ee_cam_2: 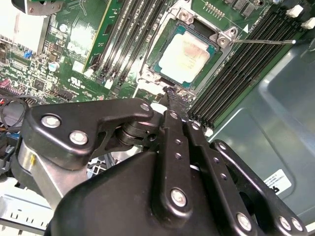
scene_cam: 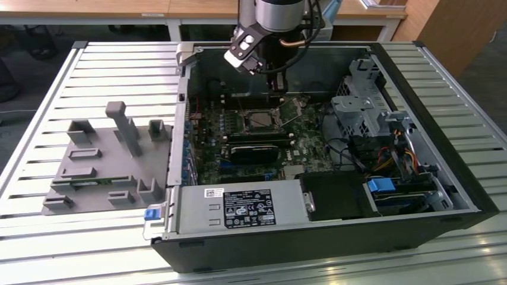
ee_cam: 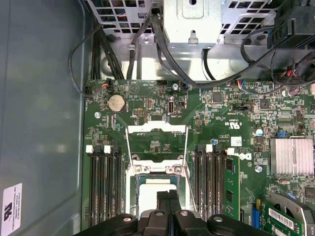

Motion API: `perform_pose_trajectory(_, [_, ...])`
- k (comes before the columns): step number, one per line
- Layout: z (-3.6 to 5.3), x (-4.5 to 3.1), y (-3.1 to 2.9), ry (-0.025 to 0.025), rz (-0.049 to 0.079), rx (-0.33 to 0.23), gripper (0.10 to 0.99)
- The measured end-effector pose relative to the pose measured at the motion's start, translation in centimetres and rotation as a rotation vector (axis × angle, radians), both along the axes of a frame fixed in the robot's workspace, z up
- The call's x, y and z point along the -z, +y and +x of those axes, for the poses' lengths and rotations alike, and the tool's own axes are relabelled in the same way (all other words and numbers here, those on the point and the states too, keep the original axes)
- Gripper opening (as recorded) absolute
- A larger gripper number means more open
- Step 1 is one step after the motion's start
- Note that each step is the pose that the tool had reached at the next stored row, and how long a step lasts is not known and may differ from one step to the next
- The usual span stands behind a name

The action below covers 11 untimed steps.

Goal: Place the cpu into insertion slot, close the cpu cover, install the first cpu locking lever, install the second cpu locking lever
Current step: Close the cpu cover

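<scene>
**Two fingers closed at the rim of a loaded socket**

Both fingers (ee_cam: pixel 163 197) are pressing flat against each other, with nothing visible between them. In the second wrist view their joined tip (ee_cam_2: pixel 173 95) is hovering just beside one edge of the insertion slot (ee_cam_2: pixel 220 37); whether it is touching that edge I cannot tell.

The cpu (ee_cam_2: pixel 186 58) is lying flat inside the slot, pale metal top facing up, just beyond the fingertips. In the first wrist view the fingers are covering part of the cpu (ee_cam: pixel 150 195).

On the far side of the slot from the fingers, the cpu cover (ee_cam: pixel 157 128) is standing swung open, with green board showing through its square window. Thin wire locking levers (ee_cam: pixel 127 147) are running along both sides of the cover, unlatched. In the second wrist view one lever (ee_cam_2: pixel 266 42) is reaching out from a corner of the slot across the black memory slots (ee_cam_2: pixel 246 64).

In the exterior view the arm (scene_cam: pixel 277 15) is reaching down into the open computer case (scene_cam: pixel 317 252), which is lying on its side on the slatted tabletop (scene_cam: pixel 119 53). A grey fixture (scene_cam: pixel 103 160) is sitting beside the case on the exterior view's left.
</scene>
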State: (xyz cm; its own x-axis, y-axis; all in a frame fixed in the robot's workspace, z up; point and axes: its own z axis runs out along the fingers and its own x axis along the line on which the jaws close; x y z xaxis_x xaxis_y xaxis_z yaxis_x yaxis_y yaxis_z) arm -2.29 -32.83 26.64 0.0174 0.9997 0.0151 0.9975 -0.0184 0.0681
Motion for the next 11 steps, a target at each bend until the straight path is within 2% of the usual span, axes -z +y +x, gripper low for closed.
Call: perform_pose_trajectory(11, [0.32,0.0,-0.01,0.0,0.0,0.0,0.106])
